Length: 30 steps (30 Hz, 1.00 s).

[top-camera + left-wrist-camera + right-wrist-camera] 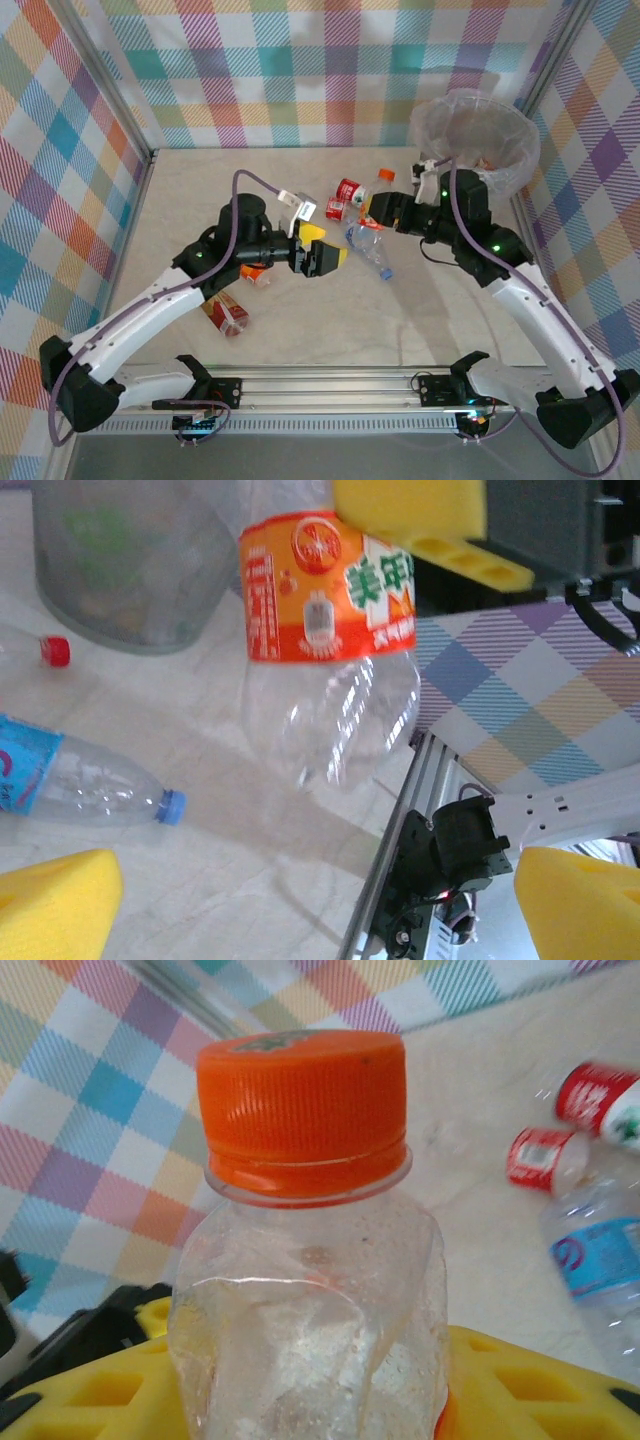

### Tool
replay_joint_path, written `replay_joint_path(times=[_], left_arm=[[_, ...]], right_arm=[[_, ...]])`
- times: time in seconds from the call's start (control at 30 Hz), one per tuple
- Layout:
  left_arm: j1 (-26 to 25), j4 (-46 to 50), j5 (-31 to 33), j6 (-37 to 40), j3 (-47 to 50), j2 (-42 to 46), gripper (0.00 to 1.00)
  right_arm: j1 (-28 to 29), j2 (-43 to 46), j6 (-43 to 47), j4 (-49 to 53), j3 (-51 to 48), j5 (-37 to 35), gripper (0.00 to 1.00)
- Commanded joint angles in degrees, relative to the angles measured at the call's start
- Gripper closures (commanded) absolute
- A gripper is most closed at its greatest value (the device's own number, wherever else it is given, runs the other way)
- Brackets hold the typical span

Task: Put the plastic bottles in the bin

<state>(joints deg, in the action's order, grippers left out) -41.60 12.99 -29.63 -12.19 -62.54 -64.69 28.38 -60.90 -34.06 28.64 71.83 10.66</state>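
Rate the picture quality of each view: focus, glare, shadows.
Top external: even light, faint shadows, everything sharp. Left wrist: white glare streaks on the orange-labelled bottle, the bin beyond it soft. Right wrist: the orange cap is fairly sharp, the red-labelled bottles beyond it blurred.

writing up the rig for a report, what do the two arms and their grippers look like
The left arm and right arm have white shells with black joints and bases. A purple cable loops along each, and small green lights glow on the joints. The left gripper and right gripper have black bodies and thick yellow fingers, some faces slotted.
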Motion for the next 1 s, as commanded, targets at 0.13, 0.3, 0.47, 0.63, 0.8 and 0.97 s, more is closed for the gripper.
replay_joint_path(times=[0.13, 0.3, 0.47, 0.63, 0.8, 0.97], left_arm=[[-0.55, 14.37, 4.76, 14.51, -4.53, 7.83, 0.00], [-0.51, 16.55, 11.14, 19.62, -2.16, 13.96, 0.00], [-0.53, 9.23, 13.87, 21.94, 5.04, 20.93, 0.00], [-0.47, 6.97, 14.42, 23.13, 8.44, 23.48, 0.00], [-0.49, 6.11, 14.33, 24.59, 10.57, 23.20, 0.00], [-0.21, 3.48, 16.68, 24.40, 13.91, 22.87, 0.00]], right_arm=[[-1.22, -0.27, 13.14, 9.51, 10.53, -16.54, 0.45], [-1.79, -2.62, 20.52, 10.57, 15.85, -26.34, 0.45], [-3.50, -7.04, 27.50, 9.88, 21.87, -35.40, 0.45], [-8.42, -13.05, 31.52, 9.18, 27.76, -36.79, 0.45], [-14.72, -20.35, 33.14, 9.80, 34.41, -35.76, 0.46], [-20.47, -28.39, 31.34, 12.85, 42.12, -31.00, 0.46]])
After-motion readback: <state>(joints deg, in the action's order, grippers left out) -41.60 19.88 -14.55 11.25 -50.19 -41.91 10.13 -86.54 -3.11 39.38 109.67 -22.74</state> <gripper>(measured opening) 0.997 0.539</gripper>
